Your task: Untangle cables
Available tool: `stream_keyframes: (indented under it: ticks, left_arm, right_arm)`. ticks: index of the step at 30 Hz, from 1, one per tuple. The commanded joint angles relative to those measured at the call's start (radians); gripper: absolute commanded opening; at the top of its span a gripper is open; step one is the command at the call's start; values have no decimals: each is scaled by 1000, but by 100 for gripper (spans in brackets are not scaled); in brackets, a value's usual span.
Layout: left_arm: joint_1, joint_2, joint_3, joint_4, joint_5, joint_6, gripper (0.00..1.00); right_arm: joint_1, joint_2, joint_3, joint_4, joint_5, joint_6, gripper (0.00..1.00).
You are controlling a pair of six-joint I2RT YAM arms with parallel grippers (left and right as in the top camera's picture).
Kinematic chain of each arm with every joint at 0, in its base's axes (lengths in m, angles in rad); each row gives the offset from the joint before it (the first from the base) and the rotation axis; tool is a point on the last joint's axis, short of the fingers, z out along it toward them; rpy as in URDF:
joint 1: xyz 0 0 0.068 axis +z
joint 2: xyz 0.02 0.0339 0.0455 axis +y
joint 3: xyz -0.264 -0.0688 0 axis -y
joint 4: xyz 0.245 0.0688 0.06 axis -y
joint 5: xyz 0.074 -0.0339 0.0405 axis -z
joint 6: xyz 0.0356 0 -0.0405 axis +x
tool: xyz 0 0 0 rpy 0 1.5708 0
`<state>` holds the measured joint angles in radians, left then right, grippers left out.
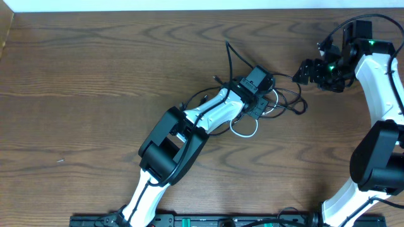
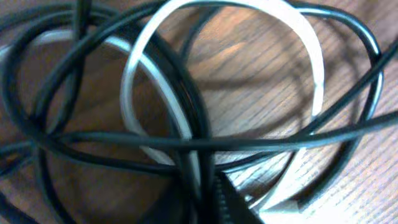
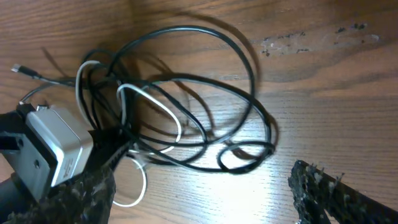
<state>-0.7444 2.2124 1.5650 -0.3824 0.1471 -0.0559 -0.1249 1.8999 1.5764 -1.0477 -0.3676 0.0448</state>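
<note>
Nearest the left wrist camera, loops of black cable (image 2: 186,144) and white cable (image 2: 317,68) filled the view. They were blurred by closeness and crossed over one another on the wooden surface (image 2: 261,81). At six o'clock in that view, strands of both colours ran down to a dark fingertip (image 2: 227,199). The left jaws were closed tight on the cables (image 1: 284,104) where the strands bunched, though which of the two strands was pinched could not be told.

From overhead, the tangle lay a little toward three o'clock from the middle of the surface. The left arm (image 1: 208,113) reached into it from seven o'clock. One white loop stuck out of the heap at seven o'clock, beside that arm's wrist, and the arm's own black cable looped out toward eleven o'clock. In the right wrist view, a thin strand ended in a small plug (image 3: 18,68) at ten o'clock.

The right arm (image 1: 379,82) came in along the three o'clock edge, its head at two o'clock from the tangle and apart from it. The right jaws stood wide open and held nothing.
</note>
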Motion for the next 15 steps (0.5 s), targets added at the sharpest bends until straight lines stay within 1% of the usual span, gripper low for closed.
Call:
stream_keyframes:
  ticks: [1, 2, 3, 6, 11, 15]
  left_arm:
    - [2, -77, 3, -52, -13, -29, 8]
    - [2, -94, 3, -61, -12, -32, 8]
    - [2, -141, 3, -85, 3, -32, 8]
    - [2, -256, 3, -148, 43, -32, 8]
    - [25, -444, 3, -230, 102, -31, 8]
    - [77, -545, 3, -246, 185, -32, 8]
  right_arm:
    - [9, -24, 13, 2, -19, 0, 86]
    - [10, -24, 13, 3, -27, -3, 86]
    - [11, -24, 13, 8, -59, -18, 80]
    - [16, -29, 13, 35, -177, -57, 74]
    - [29, -76, 14, 111, -322, -61, 75]
    - [40, -138, 14, 155, -387, -62, 78]
